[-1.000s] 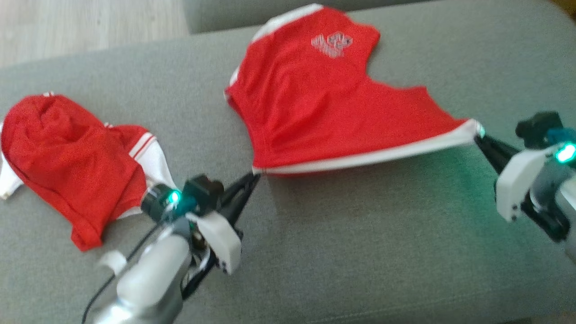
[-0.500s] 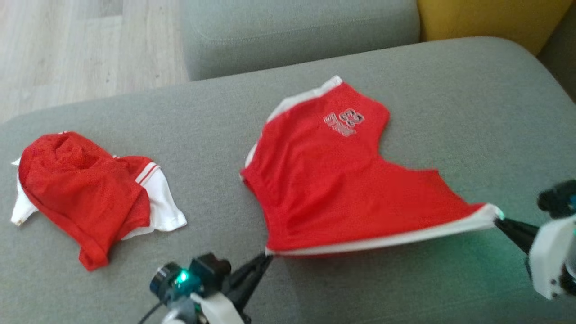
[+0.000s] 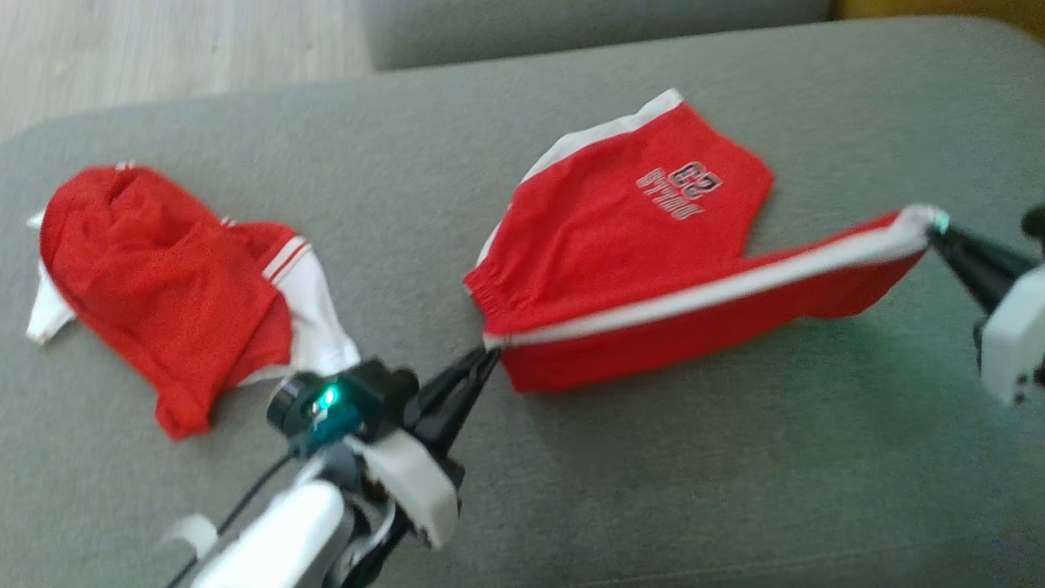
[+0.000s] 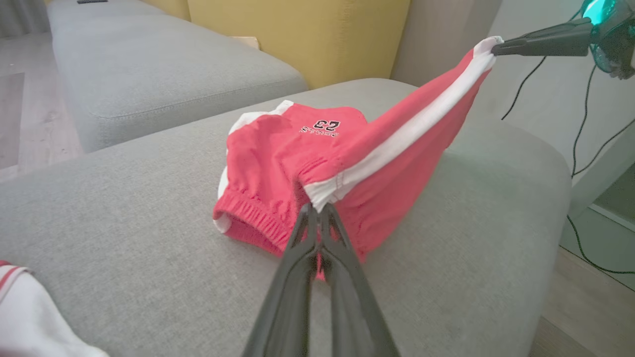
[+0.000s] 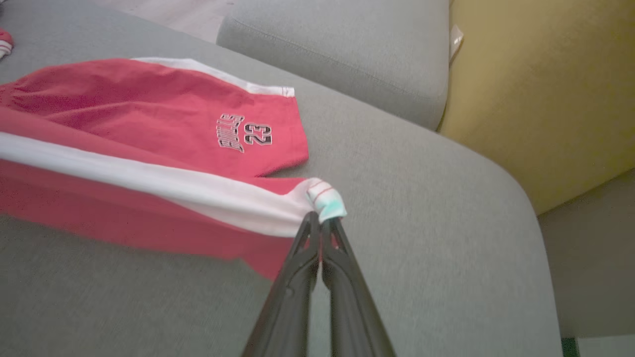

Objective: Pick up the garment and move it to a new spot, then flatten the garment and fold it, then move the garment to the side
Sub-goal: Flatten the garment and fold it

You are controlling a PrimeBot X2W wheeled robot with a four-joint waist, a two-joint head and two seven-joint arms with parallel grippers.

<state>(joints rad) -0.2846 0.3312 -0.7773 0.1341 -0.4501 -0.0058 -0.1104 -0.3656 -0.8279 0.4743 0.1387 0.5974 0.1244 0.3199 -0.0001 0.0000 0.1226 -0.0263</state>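
Note:
The garment is a pair of red shorts with white side stripes and a "23" print, lying partly on the grey sofa seat. My left gripper is shut on the waistband end of the near white-striped edge. My right gripper is shut on the hem end of that same edge. The edge is lifted and stretched between them, with the red cloth hanging below it. The other leg of the garment lies flat on the cushion behind.
A second red and white garment lies crumpled at the left of the seat. A grey cushion and a yellow one stand behind. The seat's rounded edge drops to floor and cables on the right.
Both grippers have raised the striped edge and carried it over toward the far leg, so the near leg now hangs folded under the stripe. The head camera has also shifted.

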